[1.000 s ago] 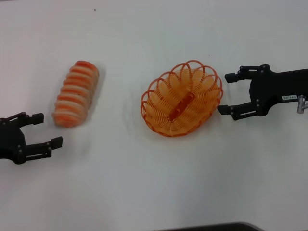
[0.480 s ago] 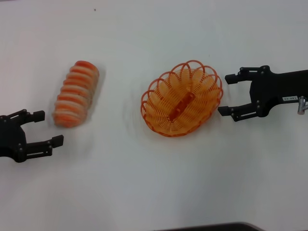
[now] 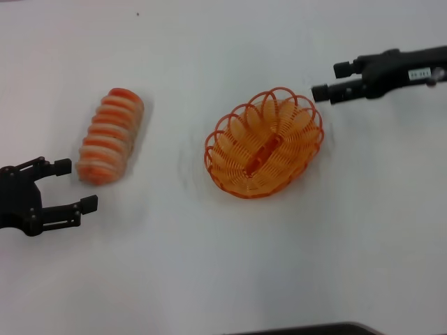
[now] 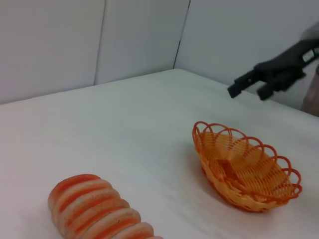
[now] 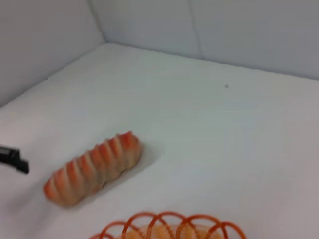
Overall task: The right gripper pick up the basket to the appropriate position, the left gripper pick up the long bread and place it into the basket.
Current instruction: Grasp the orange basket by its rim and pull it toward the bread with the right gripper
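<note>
On the white bench (image 3: 209, 279), the basket (image 3: 264, 143) sat unmoved at centre. The right gripper (image 3: 331, 81) had swung from beside its rim to beyond its far end, still open, holding nothing. The long bread (image 3: 110, 136) lay just beside the left gripper (image 3: 77, 185), open and empty.

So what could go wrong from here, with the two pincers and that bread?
The right pincer hangs above the far rim of the basket, which is thin looped wire; a narrow pinch could slip or tip it. The left pincer is open at one end of the long bread, not its middle; gripped there, the loaf might droop or roll away.
</note>
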